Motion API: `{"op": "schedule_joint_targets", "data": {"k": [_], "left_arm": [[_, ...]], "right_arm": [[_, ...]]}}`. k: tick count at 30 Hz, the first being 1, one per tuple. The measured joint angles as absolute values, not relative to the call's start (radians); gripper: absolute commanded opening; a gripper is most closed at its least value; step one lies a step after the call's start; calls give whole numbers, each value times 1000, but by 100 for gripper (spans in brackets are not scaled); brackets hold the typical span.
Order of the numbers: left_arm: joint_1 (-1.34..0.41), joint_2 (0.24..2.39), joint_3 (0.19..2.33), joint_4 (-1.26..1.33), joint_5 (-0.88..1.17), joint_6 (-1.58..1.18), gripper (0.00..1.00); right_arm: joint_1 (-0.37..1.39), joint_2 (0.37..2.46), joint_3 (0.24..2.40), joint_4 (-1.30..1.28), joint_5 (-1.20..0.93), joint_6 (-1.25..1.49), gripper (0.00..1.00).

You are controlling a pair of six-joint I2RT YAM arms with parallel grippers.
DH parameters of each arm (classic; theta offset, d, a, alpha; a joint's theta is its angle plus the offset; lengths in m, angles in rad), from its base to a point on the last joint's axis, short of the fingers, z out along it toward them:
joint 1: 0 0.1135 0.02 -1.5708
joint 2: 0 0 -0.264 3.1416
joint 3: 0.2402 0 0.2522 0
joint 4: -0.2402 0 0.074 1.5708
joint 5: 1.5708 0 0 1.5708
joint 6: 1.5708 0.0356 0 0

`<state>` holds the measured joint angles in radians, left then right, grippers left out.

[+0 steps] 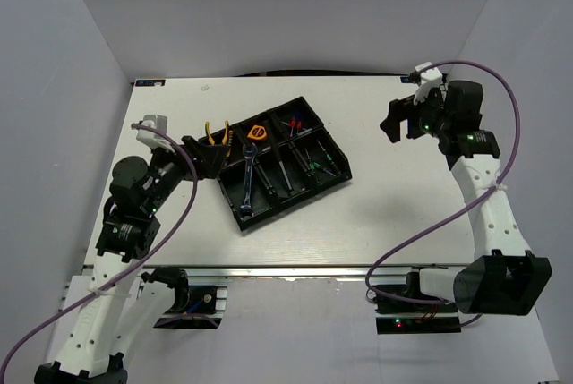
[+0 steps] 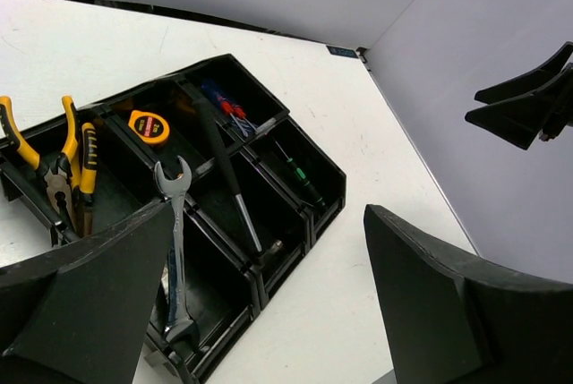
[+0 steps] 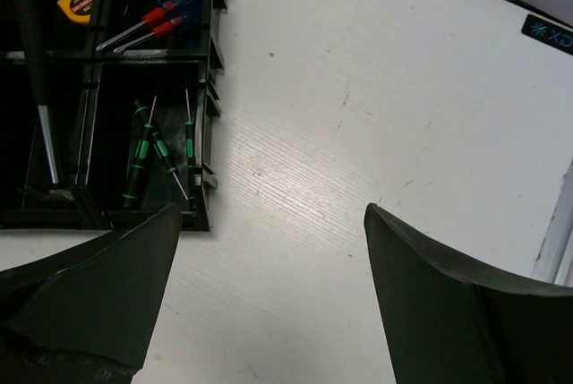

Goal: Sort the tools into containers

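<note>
Two pairs, left fingers (image 1: pixel 204 153) and right fingers (image 1: pixel 392 121), gaped empty; tools (image 1: pixel 250 178) all sat in the tray (image 1: pixel 295 205), sorting seemingly done; next called for withdrawing toward six o'clock.

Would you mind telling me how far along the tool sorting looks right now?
Done, it seems: pliers, tape measure, wrench, red-blue screwdrivers, black-handled tool and green-black tools all lie in the tray. In hand: nothing; left gripper and right gripper are open and empty. Left: no tool shows loose on the table.
</note>
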<state>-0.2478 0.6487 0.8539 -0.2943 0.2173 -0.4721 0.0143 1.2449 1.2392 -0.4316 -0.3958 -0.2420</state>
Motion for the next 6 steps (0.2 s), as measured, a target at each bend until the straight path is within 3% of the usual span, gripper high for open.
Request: {"op": "schedule_joint_targets", "data": {"k": [6], "left_arm": [[-248,603,846,-296,217,-484,98]], "right_arm": [[14,1214,1207,-409,-355,-229,89]]}}
